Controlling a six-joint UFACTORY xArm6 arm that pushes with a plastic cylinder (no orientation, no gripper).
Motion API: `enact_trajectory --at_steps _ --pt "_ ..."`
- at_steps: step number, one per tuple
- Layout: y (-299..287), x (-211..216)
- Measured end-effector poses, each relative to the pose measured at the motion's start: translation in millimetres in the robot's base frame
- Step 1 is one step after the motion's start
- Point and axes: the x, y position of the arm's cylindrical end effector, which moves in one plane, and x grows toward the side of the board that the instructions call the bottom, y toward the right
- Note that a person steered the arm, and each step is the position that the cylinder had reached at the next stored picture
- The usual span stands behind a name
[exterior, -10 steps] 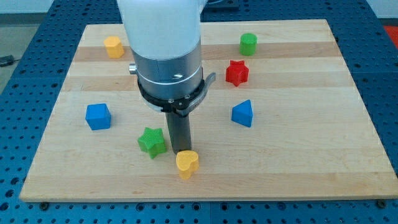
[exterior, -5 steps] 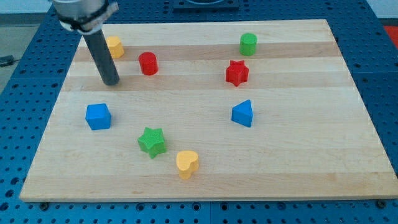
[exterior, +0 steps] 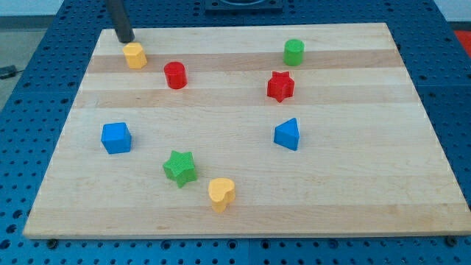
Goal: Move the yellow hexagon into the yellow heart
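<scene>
Yellow hexagon (exterior: 135, 55) is sitting near the board's top-left corner, far from the yellow heart (exterior: 221, 193), with the jawless rod's tip (exterior: 126, 40) resting just above-left of it, well placed for pushing steadily down-right between the red cylinder (exterior: 175, 75) and green star (exterior: 180, 167)

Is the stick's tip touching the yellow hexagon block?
Cannot tell. In the camera view my tip sits just above the yellow hexagon, toward the view's top-left; no clear gap or contact shows.
</scene>
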Motion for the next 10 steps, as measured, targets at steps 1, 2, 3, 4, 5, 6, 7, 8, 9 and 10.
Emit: enact_trajectory --at_steps 1,2,3,4,5,6,7,8,9,10 --pt "6.6 11.2" --pt "6.2 33.2" --pt "6.2 59.2" --pt "6.2 80.8" --pt "12.6 105.0" --pt "40.6 123.4" --pt "74.0 132.6" --pt "104.2 143.8" --pt "117.7 165.0" --pt "118.9 191.2"
